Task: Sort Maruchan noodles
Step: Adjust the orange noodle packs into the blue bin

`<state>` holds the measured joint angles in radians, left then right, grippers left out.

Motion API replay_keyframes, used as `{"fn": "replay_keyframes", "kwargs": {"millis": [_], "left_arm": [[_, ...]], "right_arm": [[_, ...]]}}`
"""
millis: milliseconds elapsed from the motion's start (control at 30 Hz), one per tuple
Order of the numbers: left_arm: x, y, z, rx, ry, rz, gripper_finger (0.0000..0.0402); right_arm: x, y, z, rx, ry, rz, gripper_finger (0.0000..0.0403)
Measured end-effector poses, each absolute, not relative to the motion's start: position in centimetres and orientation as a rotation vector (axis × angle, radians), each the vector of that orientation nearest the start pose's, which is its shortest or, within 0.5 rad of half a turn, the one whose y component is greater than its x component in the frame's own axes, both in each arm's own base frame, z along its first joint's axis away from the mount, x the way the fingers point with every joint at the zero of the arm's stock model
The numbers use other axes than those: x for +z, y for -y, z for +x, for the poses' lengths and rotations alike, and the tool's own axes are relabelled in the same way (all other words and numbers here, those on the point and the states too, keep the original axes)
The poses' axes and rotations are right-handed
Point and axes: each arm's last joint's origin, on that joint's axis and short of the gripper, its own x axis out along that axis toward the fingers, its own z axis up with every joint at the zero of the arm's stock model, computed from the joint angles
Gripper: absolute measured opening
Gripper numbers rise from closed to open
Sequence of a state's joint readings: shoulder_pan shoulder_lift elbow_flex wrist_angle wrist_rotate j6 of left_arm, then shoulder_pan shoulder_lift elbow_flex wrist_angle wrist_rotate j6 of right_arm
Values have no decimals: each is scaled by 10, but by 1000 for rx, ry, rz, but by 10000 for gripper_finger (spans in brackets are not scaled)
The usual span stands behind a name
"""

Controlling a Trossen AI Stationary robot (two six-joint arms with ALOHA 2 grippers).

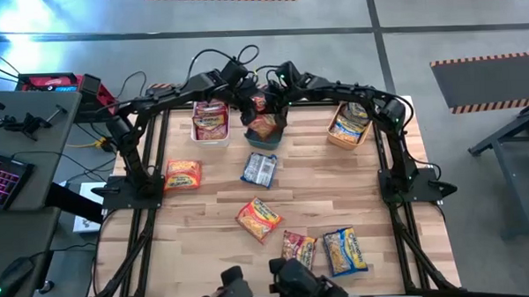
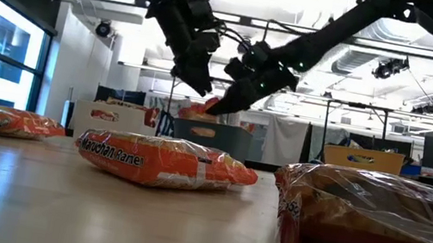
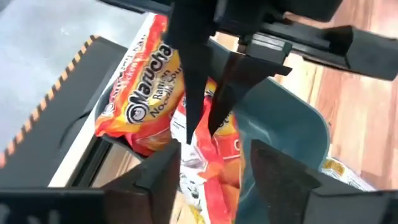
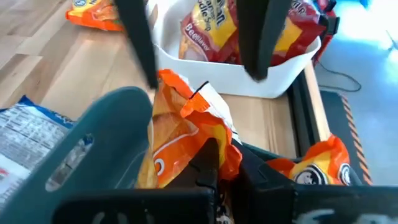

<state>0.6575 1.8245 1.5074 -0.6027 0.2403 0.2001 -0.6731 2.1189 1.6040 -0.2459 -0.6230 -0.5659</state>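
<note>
Above the teal bin (image 1: 264, 135), the right pincer (image 4: 214, 165) is clenched on an orange noodle packet's (image 4: 186, 134) crimped edge; the left pincer (image 3: 208, 165) stands released beside it. Light, crinkly, slippery film: best pinched at a seam.

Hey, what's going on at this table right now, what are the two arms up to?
Both arms meet over the teal bin at the table's far edge. The right gripper is shut on an orange noodle packet above it, while the left gripper stands open beside it. More packets lie loose on the table.
</note>
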Motion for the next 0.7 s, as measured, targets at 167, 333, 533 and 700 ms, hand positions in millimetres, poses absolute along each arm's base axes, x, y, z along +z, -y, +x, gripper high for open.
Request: {"fn": "replay_keyframes", "kwargs": {"millis": [167,333,533,700], "left_arm": [[264,-236,318,340,-903,-109,215],[262,-237,315,337,-935,-113,221],[247,-240,319,283,-944,-183,221],[236,-248,328,304,-903,-184,221]], "right_arm": [[212,277,379,129,-611,-71,0],[220,277,379,128,-627,-59,0],[225,277,379,113,-634,-37,0],[232,274,378,108,-630,-29,0]]}}
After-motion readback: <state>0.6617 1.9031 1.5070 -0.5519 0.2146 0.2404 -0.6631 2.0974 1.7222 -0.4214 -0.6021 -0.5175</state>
